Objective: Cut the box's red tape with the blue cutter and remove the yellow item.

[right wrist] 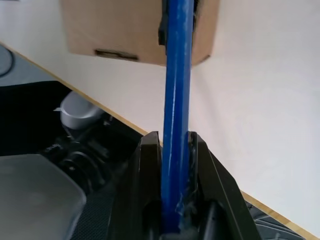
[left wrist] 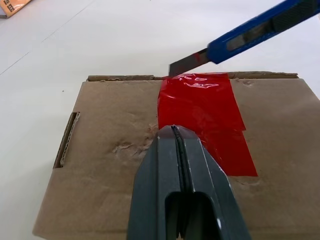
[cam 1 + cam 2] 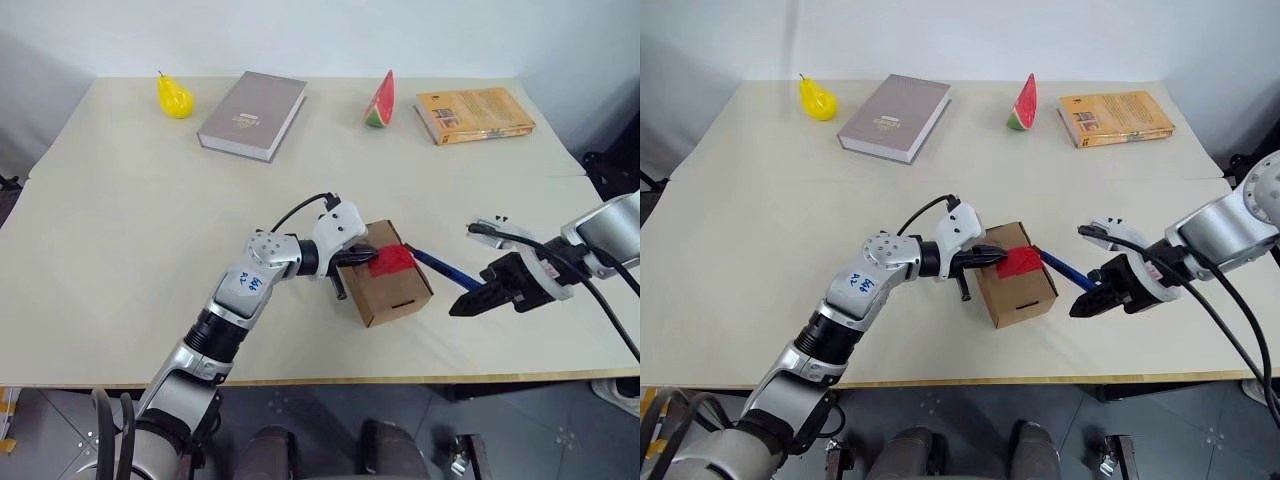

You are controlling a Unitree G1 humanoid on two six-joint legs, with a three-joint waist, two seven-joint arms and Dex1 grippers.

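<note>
On beige table [image 3: 120, 250], matte cardboard box [image 3: 395, 295], glossy red tape [image 2: 205, 112], left gripper [image 2: 173, 131] closed, seemingly pressing lid, right gripper [image 1: 175, 142] clamped slim blue cutter [image 1: 176, 75], blade at tape edge.

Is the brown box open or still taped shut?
Still shut. The box has its top flaps lying flat, and the red tape covers the seam in one piece. The blue cutter has its blade at the tape's edge.

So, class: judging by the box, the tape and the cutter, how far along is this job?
Done: the right gripper has the cutter clamped, and the shut left gripper presses on the box. In hand: the blade is at the edge of the tape, which looks uncut. Left: slicing the tape, opening the flaps, taking the yellow item out.
</note>
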